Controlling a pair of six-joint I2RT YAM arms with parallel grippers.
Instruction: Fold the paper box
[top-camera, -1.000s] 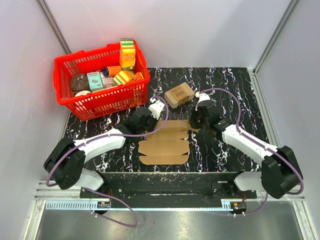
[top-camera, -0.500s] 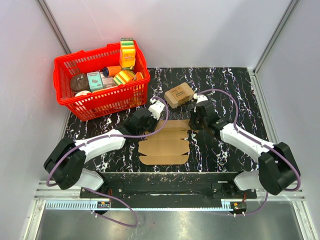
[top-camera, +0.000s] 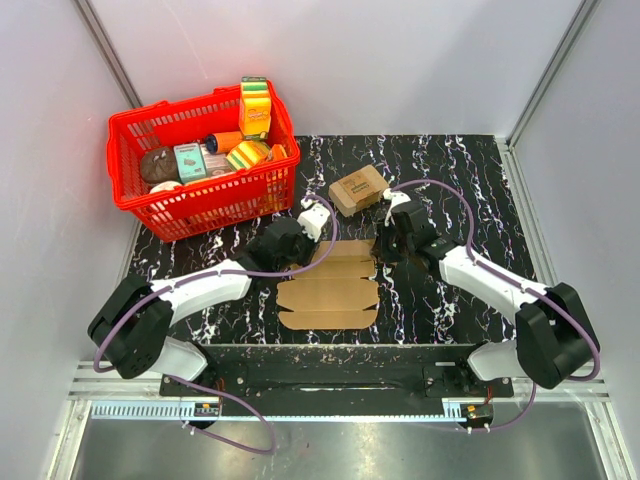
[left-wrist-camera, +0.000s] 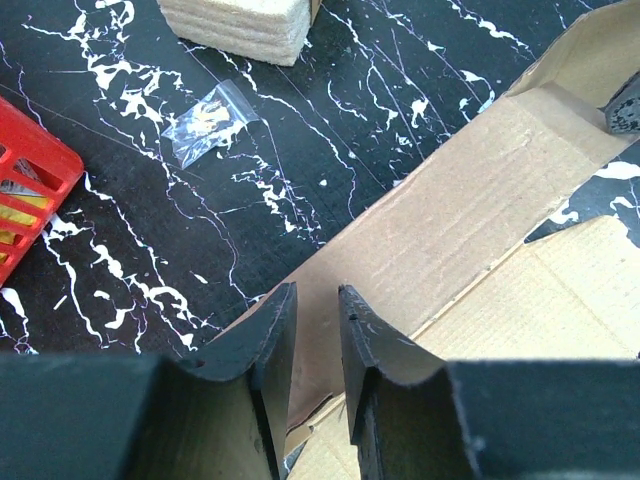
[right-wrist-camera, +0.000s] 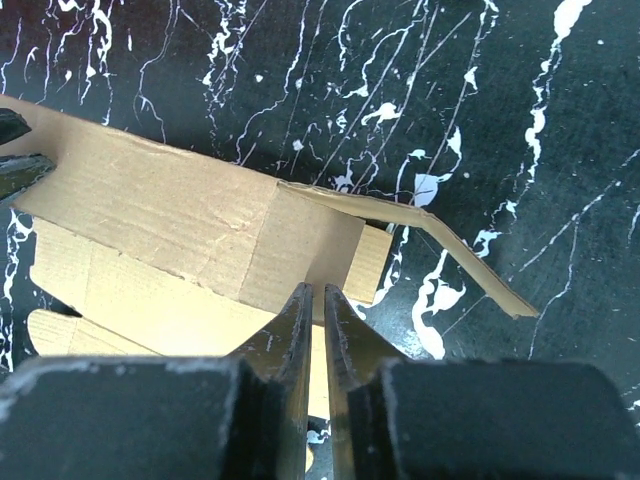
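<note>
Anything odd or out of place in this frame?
A small clear plastic bag lies loose on the table between the basket and the paper box, like stray packaging. One end flap of the paper box is lifted and kinked, not flat.

The left pincer reaches inward with jaws narrowly apart; the right pincer faces it, jaws nearly touching.

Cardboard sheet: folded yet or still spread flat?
Mostly spread: the cardboard sheet lies flat on the table; only the back panel and one end flap are bent up.
</note>
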